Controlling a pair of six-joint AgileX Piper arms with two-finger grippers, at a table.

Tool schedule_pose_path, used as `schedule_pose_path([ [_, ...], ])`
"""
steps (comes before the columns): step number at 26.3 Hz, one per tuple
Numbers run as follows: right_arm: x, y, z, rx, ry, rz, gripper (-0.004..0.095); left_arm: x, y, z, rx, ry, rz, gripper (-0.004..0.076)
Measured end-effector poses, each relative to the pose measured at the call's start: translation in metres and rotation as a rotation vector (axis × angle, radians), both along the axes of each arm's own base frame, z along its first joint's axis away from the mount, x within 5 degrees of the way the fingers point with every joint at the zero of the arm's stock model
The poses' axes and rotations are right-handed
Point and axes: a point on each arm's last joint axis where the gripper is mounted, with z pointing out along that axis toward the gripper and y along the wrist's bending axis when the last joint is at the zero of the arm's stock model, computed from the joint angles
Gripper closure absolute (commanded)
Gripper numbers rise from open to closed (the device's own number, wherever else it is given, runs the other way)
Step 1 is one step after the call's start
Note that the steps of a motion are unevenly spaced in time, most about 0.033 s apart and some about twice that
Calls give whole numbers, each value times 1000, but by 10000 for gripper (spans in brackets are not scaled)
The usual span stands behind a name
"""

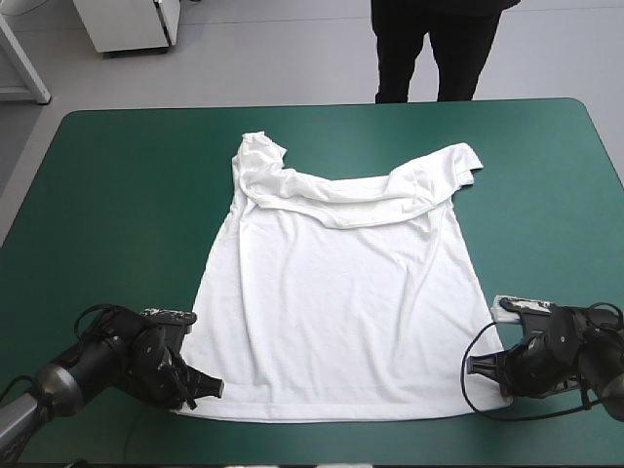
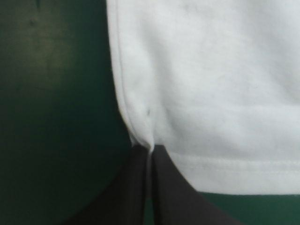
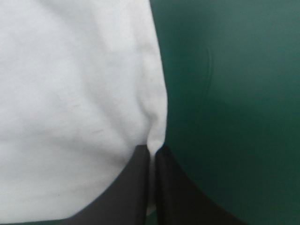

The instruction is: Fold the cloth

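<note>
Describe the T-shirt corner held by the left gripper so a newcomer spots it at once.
On the teal-green table the white T-shirt lies spread flat, hem toward the near edge. Follow that hem to the robot's left: the corner is pinched in the left gripper. The right gripper holds the opposite corner.
</note>
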Motion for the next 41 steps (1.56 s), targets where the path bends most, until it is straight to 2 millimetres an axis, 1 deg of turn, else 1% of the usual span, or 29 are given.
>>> schedule_pose_path([
  [3, -4, 5, 12, 62, -3, -17, 925, 5, -2, 7, 5, -2, -26, 746],
  [4, -4, 6, 22, 76, -29, -16, 925, 9, -3, 11, 10, -8, -40, 746],
  [6, -1, 7, 49, 87, -113, 0, 925, 19, -7, 26, 6, -55, -66, 746],
  [9, 1, 8, 100, 103, -262, 31, 925, 36, -14, 65, -27, -161, -88, 746],
  [11, 2, 9, 130, 107, -346, 44, 925, 46, -18, 94, -51, -238, -97, 746],
  [13, 3, 9, 164, 113, -443, 53, 925, 53, -21, 122, -70, -311, -110, 746],
  [15, 2, 9, 198, 118, -551, 62, 925, 58, -23, 154, -101, -408, -117, 746],
  [16, 1, 9, 211, 118, -595, 67, 924, 59, -23, 168, -115, -450, -119, 746],
  [17, -2, 9, 244, 116, -707, 86, 924, 60, -23, 202, -154, -554, -127, 746],
  [18, -3, 9, 257, 118, -747, 88, 924, 59, -23, 217, -170, -596, -130, 746],
  [21, -10, 8, 303, 114, -903, 109, 924, 52, -19, 269, -238, -759, -125, 746],
  [22, -14, 8, 332, 111, -1000, 119, 924, 43, -15, 302, -278, -870, -130, 746],
  [23, -15, 8, 343, 110, -1035, 125, 924, 40, -13, 314, -291, -915, -134, 746],
  [24, -20, 8, 360, 111, -1100, 129, 924, 34, -10, 329, -308, -970, -139, 746],
  [26, -23, 8, 380, 108, -1176, 137, 924, 25, -5, 354, -329, -1062, -156, 746],
  [27, -28, 8, 394, 107, -1236, 144, 924, 20, -2, 366, -338, -1111, -166, 746],
  [28, -32, 8, 403, 108, -1276, 149, 922, 15, 0, 377, -347, -1159, -175, 746],
  [30, -51, 7, 433, 106, -1425, 161, 919, -2, 9, 407, -369, -1293, -184, 746],
  [31, -59, 7, 444, 105, -1488, 166, 919, -8, 14, 419, -364, -1357, -187, 746],
  [32, -69, 6, 454, 104, -1550, 168, 918, -12, 18, 428, -356, -1404, -189, 746],
  [33, -82, 5, 462, 105, -1613, 171, 919, -19, 22, 438, -352, -1462, -195, 746],
  [35, -102, 5, 471, 122, -1692, 177, 918, -32, 28, 451, -359, -1545, -210, 746],
  [38, -116, 5, 474, 143, -1733, 181, 918, -44, 31, 458, -385, -1595, -244, 746],
  [41, -121, 6, 475, 161, -1745, 190, 902, -51, 31, 462, -419, -1625, -273, 746],
])
